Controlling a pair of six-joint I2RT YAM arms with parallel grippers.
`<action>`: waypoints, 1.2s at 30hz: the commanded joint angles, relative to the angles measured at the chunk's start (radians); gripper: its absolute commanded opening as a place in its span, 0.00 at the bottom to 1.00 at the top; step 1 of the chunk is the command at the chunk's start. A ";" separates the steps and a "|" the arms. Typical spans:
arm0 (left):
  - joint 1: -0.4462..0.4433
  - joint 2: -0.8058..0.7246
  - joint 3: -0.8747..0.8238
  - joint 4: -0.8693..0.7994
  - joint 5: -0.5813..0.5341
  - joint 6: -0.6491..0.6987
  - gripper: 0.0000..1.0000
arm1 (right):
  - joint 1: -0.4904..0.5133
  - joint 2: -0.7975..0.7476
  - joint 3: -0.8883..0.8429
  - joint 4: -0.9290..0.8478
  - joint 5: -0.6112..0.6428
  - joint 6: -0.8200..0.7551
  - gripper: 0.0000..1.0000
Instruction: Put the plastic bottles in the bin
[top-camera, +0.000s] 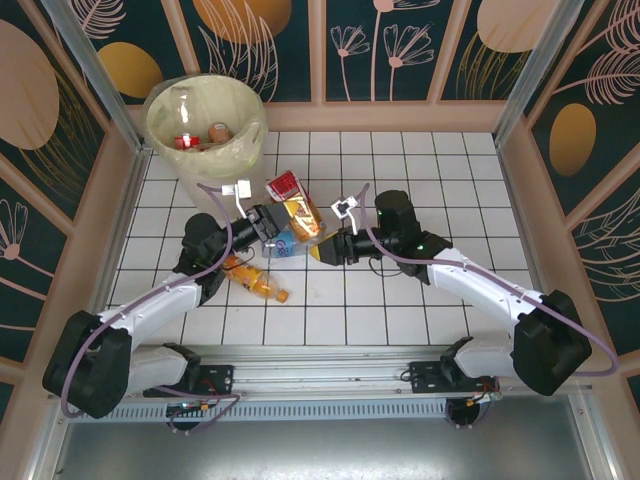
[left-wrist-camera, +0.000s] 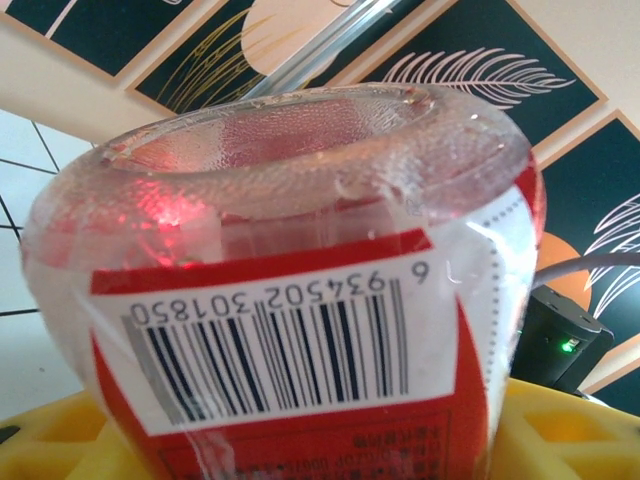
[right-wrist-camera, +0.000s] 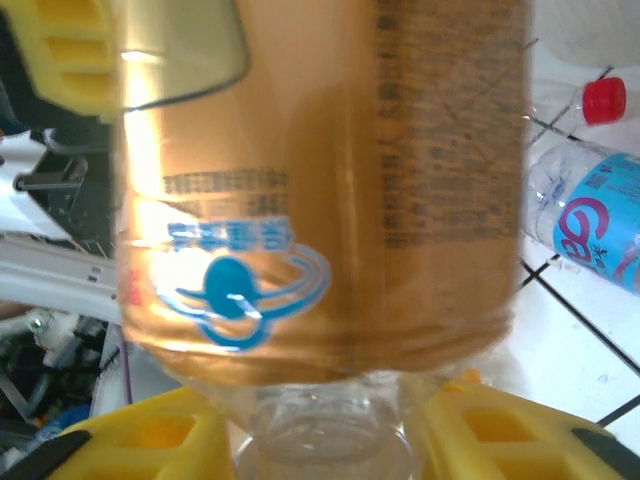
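Few bottles (top-camera: 186, 141) were in the bin (top-camera: 152, 112); the left gripper (top-camera: 268, 222) clamped a red-and-gold bottle (left-wrist-camera: 290, 330), the right gripper (top-camera: 325, 247) gripped the same bottle (right-wrist-camera: 320, 200), and an orange bottle (top-camera: 257, 281) lay behind the left.

From 12 to 2 o'clock of the centre the counter (top-camera: 440, 170) lies bare, with wide room for a pass. The right arm (top-camera: 470, 280) crosses at 4 o'clock. At 11 o'clock the bin (top-camera: 252, 118) fills the back corner, its mouth open from above. The middle is crowded: a red-and-gold bottle (top-camera: 303, 214) and a blue-labelled bottle (top-camera: 283, 244) bunch between the left tool (top-camera: 273, 225) and the right tool (top-camera: 325, 248), which nearly meet there. At 7 o'clock an orange bottle (top-camera: 256, 281) lies just beside the left arm (top-camera: 165, 292).
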 joint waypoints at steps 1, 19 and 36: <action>-0.005 -0.045 0.029 -0.006 -0.022 0.029 0.58 | 0.007 -0.011 -0.012 0.003 0.020 -0.007 0.64; 0.070 0.050 0.864 -1.018 -0.457 0.718 0.61 | 0.008 -0.205 -0.003 -0.107 0.174 -0.088 0.89; 0.272 0.474 1.365 -1.125 -0.694 1.014 0.60 | 0.008 -0.380 -0.038 -0.101 0.299 -0.091 0.99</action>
